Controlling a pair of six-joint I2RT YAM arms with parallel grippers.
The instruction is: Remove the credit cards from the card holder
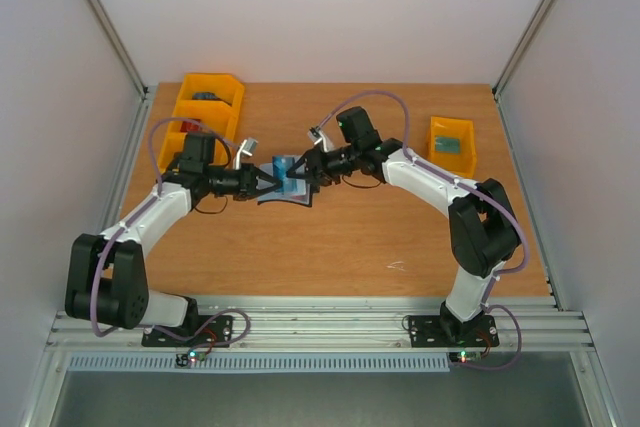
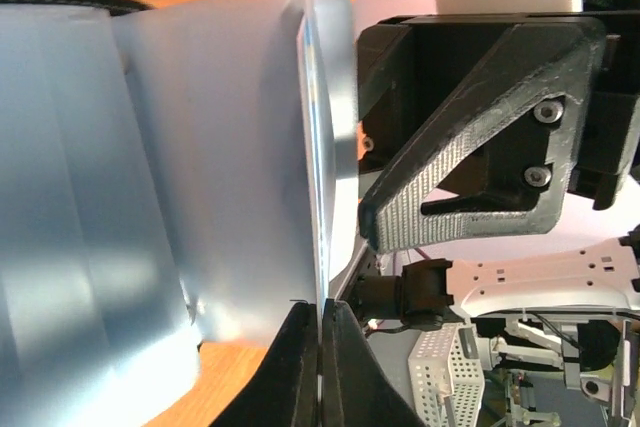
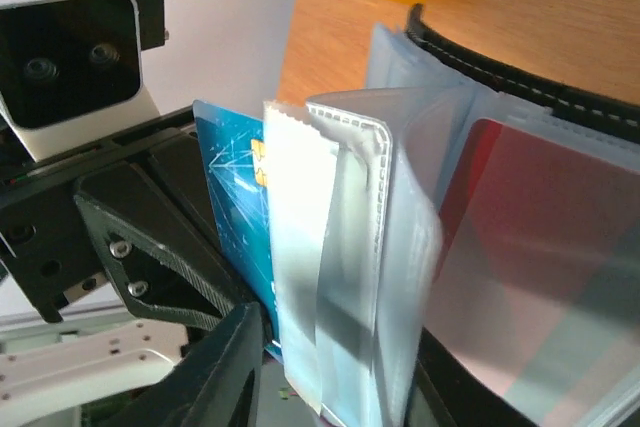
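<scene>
Top external: both arms meet mid-counter (image 1: 350,237). The card holder (image 1: 285,192) is open between the left claw (image 1: 268,182) and right claw (image 1: 303,175), black edge above the wood. Yellow bins (image 1: 210,107) stand far left and a single yellow bin (image 1: 452,144) far right.

Left wrist: the left claw's fingers are pressed together on a thin pale edge seen end-on. Pale clear sleeves (image 2: 150,197) fan out to the left.

Right wrist: the blue card (image 3: 235,207) stands up from the sleeves, its lower part behind the left claw's finger (image 3: 150,237). The red card (image 3: 520,207) sits inside a sleeve. The right claw's fingers flank the sleeve bundle; they are still closing on it.
</scene>
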